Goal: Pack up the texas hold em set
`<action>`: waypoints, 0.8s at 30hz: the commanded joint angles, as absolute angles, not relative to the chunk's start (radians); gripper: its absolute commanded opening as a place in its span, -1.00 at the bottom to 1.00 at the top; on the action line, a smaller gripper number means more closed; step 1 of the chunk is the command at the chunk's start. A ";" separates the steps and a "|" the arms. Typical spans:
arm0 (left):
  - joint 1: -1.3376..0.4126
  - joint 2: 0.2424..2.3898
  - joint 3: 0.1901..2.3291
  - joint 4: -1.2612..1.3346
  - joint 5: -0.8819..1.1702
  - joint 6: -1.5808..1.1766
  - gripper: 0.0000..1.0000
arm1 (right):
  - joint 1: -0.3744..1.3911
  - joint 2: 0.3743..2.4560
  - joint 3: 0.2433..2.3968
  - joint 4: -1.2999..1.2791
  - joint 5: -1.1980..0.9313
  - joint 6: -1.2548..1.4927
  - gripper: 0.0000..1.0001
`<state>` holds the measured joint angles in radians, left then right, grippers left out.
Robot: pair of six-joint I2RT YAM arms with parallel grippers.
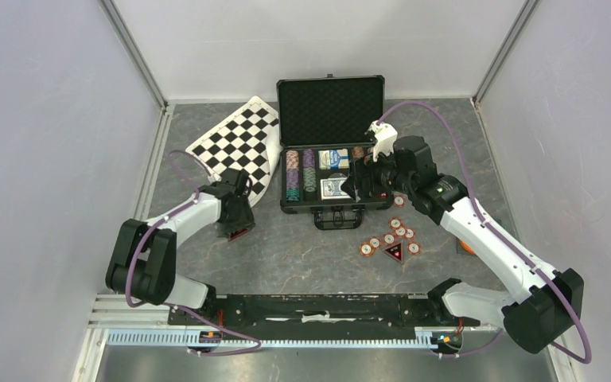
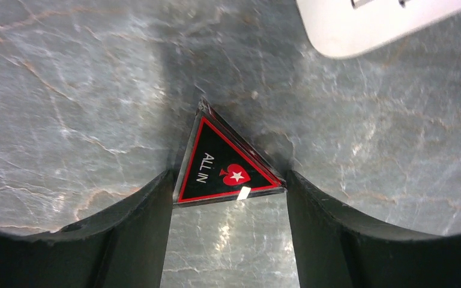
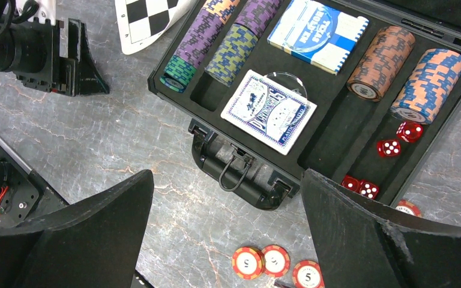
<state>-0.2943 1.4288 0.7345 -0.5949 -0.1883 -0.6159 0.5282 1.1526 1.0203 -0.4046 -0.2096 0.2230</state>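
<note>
The left gripper (image 2: 229,177) is held low over the table (image 2: 66,90), its fingers (image 2: 132,240) set at the two near corners of a triangular "ALL IN" button (image 2: 216,168); the button is pinched between them. The right gripper (image 3: 227,175) is spread wide above the front of the open case (image 1: 330,111), in which chip rows (image 3: 240,36), decks (image 3: 269,111) and red dice (image 3: 389,147) are stowed. Loose chips (image 1: 390,237) and a second button (image 1: 394,252) are seen on the table just before the case.
</note>
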 commanded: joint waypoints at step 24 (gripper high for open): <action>-0.613 1.759 1.557 -0.798 -0.138 -0.666 0.06 | 0.519 1.055 1.027 -0.415 -0.064 0.236 0.96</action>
<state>-0.5682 1.6302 1.4033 -0.8047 -0.1688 -0.6518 0.5278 1.1042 1.0187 -0.4118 -0.1390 0.2237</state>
